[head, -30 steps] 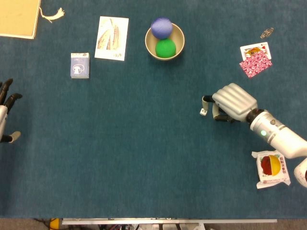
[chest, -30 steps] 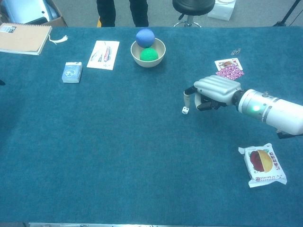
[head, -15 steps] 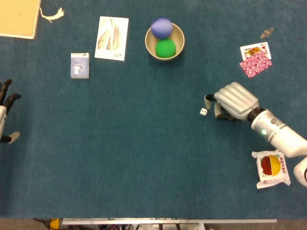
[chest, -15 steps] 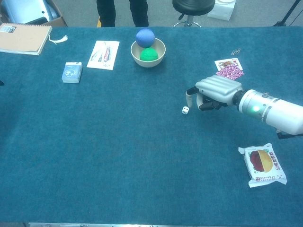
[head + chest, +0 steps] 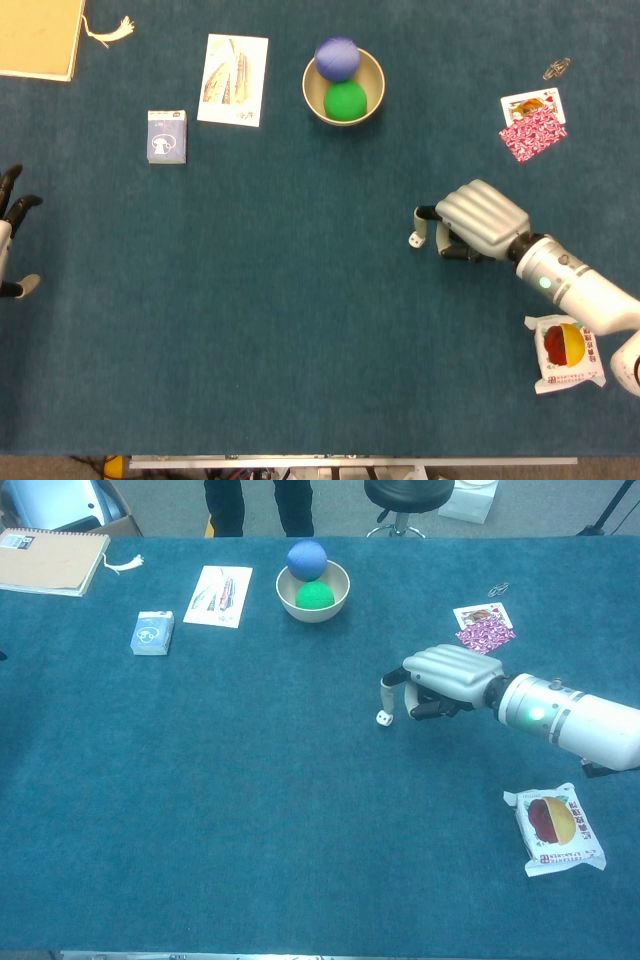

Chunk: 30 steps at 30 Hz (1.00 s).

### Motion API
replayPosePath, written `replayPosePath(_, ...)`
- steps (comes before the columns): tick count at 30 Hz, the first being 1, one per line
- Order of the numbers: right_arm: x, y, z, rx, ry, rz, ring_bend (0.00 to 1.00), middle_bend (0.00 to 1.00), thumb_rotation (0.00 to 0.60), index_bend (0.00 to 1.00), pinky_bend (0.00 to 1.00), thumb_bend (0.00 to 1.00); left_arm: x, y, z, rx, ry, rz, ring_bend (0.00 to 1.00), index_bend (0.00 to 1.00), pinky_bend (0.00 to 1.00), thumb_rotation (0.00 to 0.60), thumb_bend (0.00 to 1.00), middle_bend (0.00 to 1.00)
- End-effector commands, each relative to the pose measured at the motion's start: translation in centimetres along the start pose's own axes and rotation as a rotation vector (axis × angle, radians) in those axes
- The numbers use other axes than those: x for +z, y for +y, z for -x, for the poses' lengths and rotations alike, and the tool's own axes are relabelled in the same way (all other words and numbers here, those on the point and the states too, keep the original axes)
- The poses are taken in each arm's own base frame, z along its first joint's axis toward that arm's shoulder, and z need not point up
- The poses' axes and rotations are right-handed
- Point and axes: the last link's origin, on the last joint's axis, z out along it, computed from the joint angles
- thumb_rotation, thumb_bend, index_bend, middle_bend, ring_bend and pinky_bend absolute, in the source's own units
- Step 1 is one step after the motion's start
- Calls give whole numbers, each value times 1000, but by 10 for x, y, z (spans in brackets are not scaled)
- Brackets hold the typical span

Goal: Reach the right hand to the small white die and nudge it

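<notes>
The right hand (image 5: 478, 222) hovers low over the blue surface (image 5: 250, 320), knuckles up, fingers curled downward and holding nothing; one fingertip (image 5: 386, 687) reaches ahead of the rest, apparently so it alone can push. Just beside that tip, touching it or nearly so, sits the small white die (image 5: 413, 240), loose on the cloth toward the robot's left of the hand. That places the finger well for a sideways nudge. On the near side of the forearm lies a snack packet (image 5: 567, 352), well clear. The left hand (image 5: 12, 235) rests at the left edge, fingers spread and idle, since the task does not call on it.
</notes>
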Motion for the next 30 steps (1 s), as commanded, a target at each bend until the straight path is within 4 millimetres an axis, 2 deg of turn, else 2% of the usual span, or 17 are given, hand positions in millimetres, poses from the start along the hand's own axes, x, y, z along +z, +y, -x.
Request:
replayPosePath(1, -2, -3, 0, 6, -5, -13, 1000, 1000, 350, 464, 1000, 1000, 0, 0, 0, 1, -1, 2, 0, 215, 237, 600, 21, 0)
replayPosePath(7, -4, -8, 0, 14, -8, -28, 1000, 1000, 350, 464, 1000, 1000, 0, 0, -1, 2, 1, 1, 0, 215, 237, 600, 21, 0)
replayPosePath(15, -2, 0, -4, 3, 4, -1, 1000, 1000, 350, 464, 1000, 1000, -1, 0, 0, 0, -1, -2, 0, 215, 237, 600, 21, 0)
replayPosePath(30, -1, 3, 9, 5, -28, 10, 1000, 1000, 350, 464, 1000, 1000, -2, -3, 0, -4, 2, -12, 0, 215, 237, 600, 21, 0)
